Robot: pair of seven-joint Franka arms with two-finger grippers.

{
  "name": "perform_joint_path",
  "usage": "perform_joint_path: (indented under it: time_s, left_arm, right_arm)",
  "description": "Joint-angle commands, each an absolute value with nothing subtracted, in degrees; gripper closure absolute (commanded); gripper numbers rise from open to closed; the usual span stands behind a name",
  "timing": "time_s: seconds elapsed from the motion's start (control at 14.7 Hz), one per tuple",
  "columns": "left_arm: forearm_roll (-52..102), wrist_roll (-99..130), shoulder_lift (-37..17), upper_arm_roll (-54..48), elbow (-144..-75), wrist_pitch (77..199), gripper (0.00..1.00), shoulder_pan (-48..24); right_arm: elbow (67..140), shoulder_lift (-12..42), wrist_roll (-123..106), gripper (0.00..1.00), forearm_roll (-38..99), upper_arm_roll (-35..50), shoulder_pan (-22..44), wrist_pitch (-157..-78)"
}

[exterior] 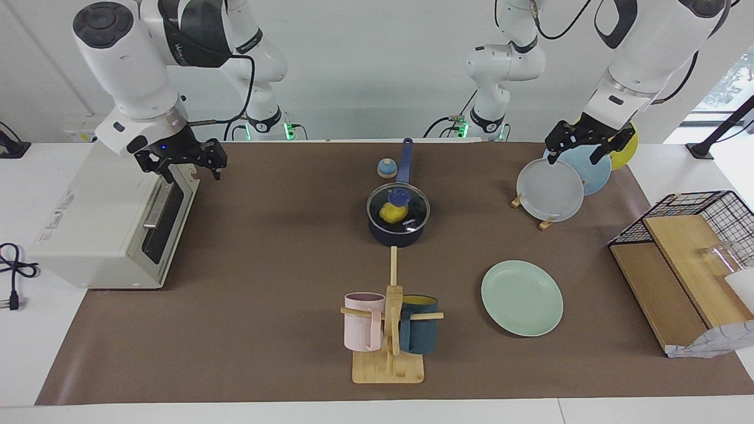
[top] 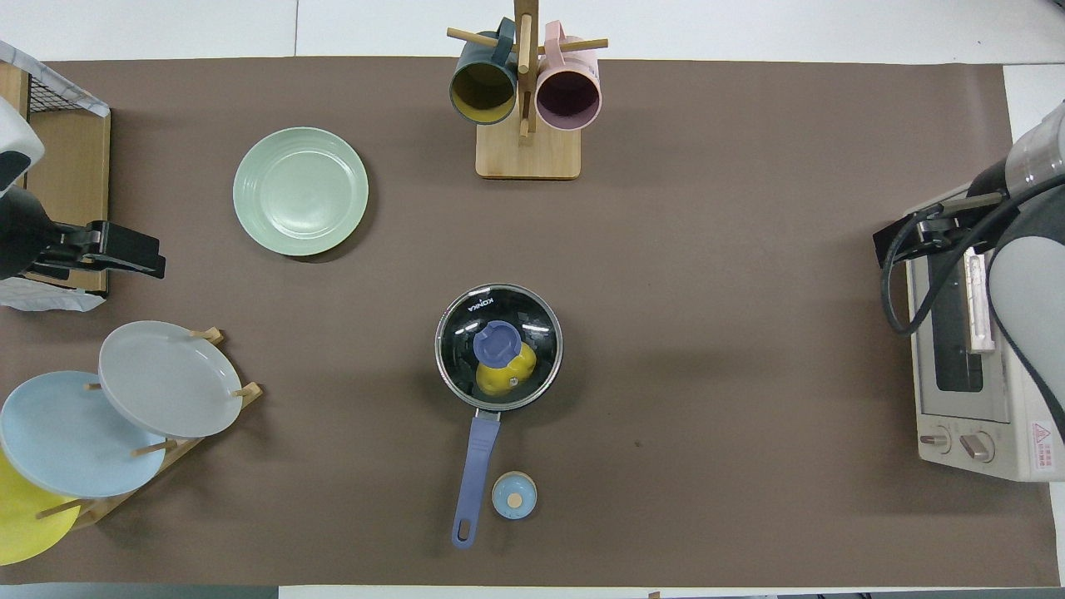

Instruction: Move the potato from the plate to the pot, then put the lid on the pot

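With the potato [exterior: 389, 212] inside the pot [exterior: 398, 233], lid [exterior: 398, 206] on and plate [exterior: 522, 298] bare, the job looks finished, the right gripper [exterior: 184, 165] released over the toaster oven [exterior: 112, 212] and the left gripper [exterior: 582, 143] released above the plate rack [exterior: 533, 213].

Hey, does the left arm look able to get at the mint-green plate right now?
Probably yes. The left gripper hangs open over the plate rack, and the mint-green plate lies bare toward that arm's end of the table with nothing between them.

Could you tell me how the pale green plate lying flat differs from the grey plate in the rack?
The round pale mint-green plate lies flat on the mat; the round grey plate stands tilted in the wooden rack. The green one lies farther from the robots. Both are empty.
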State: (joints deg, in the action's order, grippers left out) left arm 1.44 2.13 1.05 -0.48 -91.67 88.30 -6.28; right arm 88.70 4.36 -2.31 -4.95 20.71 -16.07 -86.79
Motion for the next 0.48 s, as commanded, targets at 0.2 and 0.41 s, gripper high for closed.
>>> perform_joint_path:
  time_s: [0.2, 0.41]
  left_arm:
    - [0.5, 2.5, 1.6, -0.8, -92.0, 87.7, 0.0, -5.9]
    - [0.5, 2.5, 1.6, -0.7, -92.0, 87.7, 0.0, -5.9]
  right_arm:
    - [88.9, 2.6, -2.2, 0.0, -3.5, 10.1, -5.9, -84.9]
    - [92.4, -0.2, -2.3, 0.0, -3.4, 3.4, -0.9, -83.4]
